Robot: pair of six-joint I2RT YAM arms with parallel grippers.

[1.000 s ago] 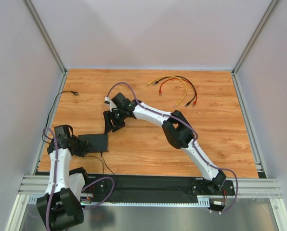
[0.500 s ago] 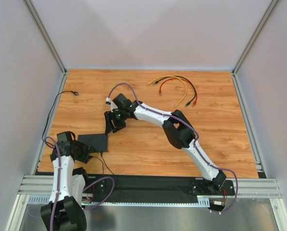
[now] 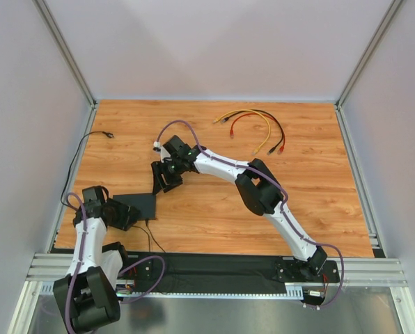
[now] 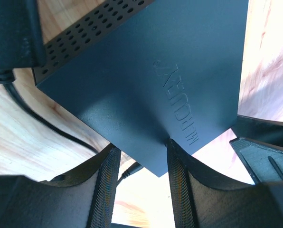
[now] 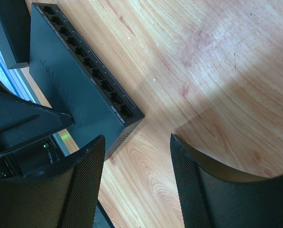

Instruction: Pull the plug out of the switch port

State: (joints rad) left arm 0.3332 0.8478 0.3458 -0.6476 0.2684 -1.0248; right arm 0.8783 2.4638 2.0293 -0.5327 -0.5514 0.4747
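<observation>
The switch [image 3: 141, 204], a flat matte-black box, lies at the front left of the table. It fills the left wrist view [image 4: 146, 71], and its row of ports [image 5: 87, 64] looks empty in the right wrist view. My left gripper [image 3: 122, 212] is at the switch's front edge. Its jaws [image 4: 139, 148] are apart around a corner, and one fingertip [image 4: 170, 142] touches the top. A black plug [image 4: 130, 169] on a thin cable sits under that corner. My right gripper [image 3: 163, 179] is open and empty [image 5: 136, 137], above bare wood just beyond the switch.
Yellow, red and black patch cables [image 3: 253, 125] lie loose at the back of the table. A thin black cable with a free plug [image 3: 108, 135] runs along the left side. Another thin cable [image 3: 154, 240] leads from the switch to the front rail.
My left arm's wrist dropped toward the front and then came back up a little, the gripper staying at the switch's front edge. The right arm and switch have barely moved.
</observation>
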